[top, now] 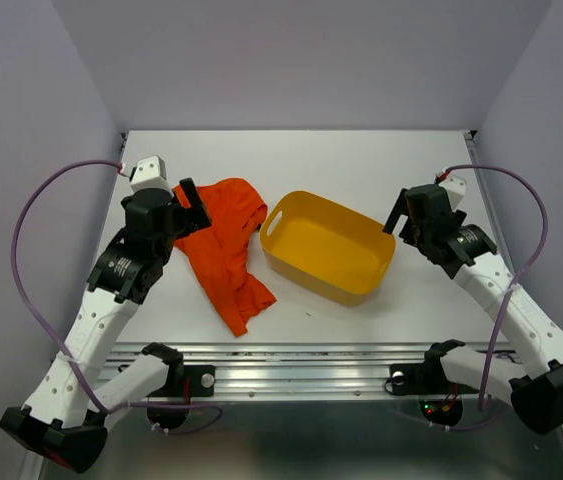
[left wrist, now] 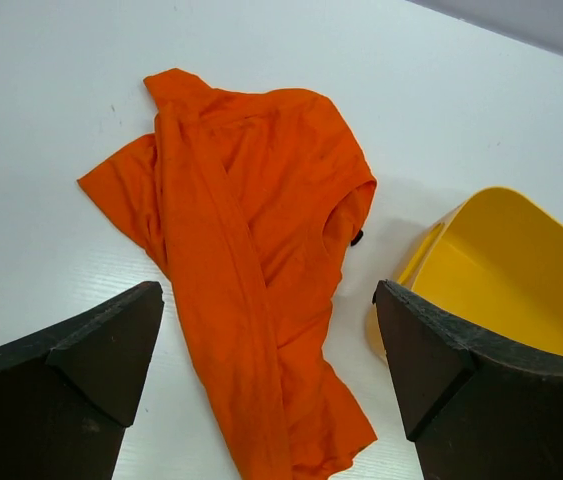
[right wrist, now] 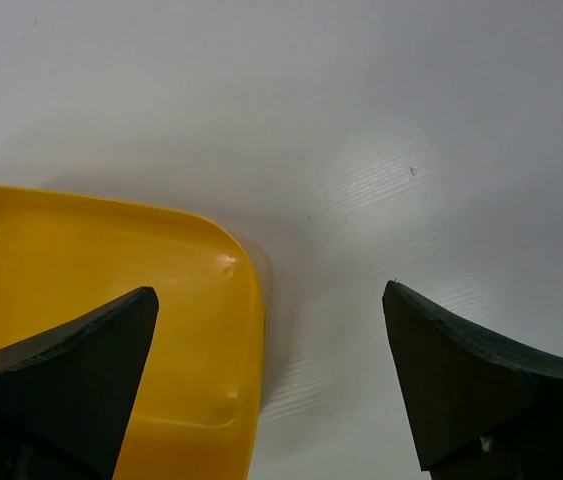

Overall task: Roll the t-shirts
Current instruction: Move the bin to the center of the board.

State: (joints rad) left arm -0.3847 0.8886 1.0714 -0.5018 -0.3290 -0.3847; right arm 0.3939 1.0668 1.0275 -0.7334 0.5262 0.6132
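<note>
1 orange t-shirt [top: 223, 245], rumpled on table [top: 361, 160]; 1 yellow tub [top: 311, 278] just beside.

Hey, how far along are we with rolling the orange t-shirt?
Nothing looks done yet: the t-shirt lies crumpled on the table beside the yellow tub, not rolled. Nothing is in hand: the left gripper hovers open above it, the right gripper open over the tub's corner. Left: spread it flat and roll it.
</note>
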